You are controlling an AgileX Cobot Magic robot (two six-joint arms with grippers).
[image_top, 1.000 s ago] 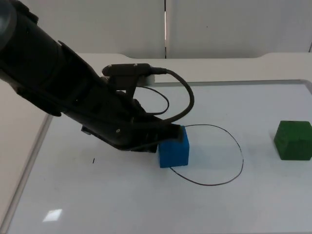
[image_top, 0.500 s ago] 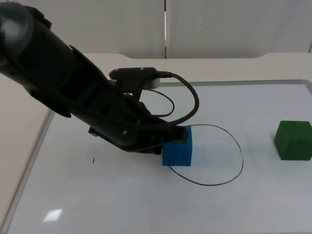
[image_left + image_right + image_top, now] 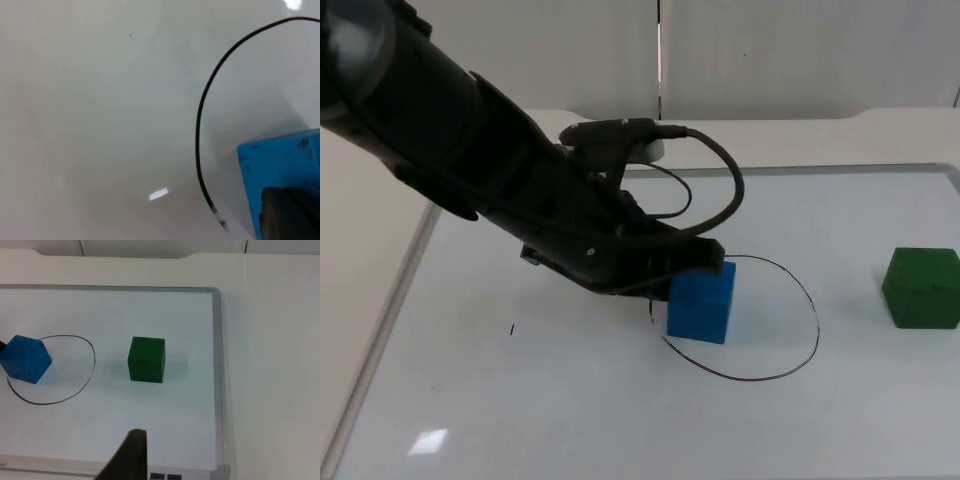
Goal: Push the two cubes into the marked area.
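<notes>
From above you see your left tool (image 3: 705,262) pressed against one blue cube (image 3: 701,301) on the drawn ring's (image 3: 810,300) left edge; its fingers' state can't be told. The left wrist shows that cube (image 3: 282,172) beside the line (image 3: 200,130). The right wrist shows one green cube (image 3: 146,359) right of the ring, apart, and the waiting right tool's fingertip (image 3: 131,455).

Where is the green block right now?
In the top view the green cube sits alone on the right side of the white board, outside the drawn black ring, away from the blue cube.
</notes>
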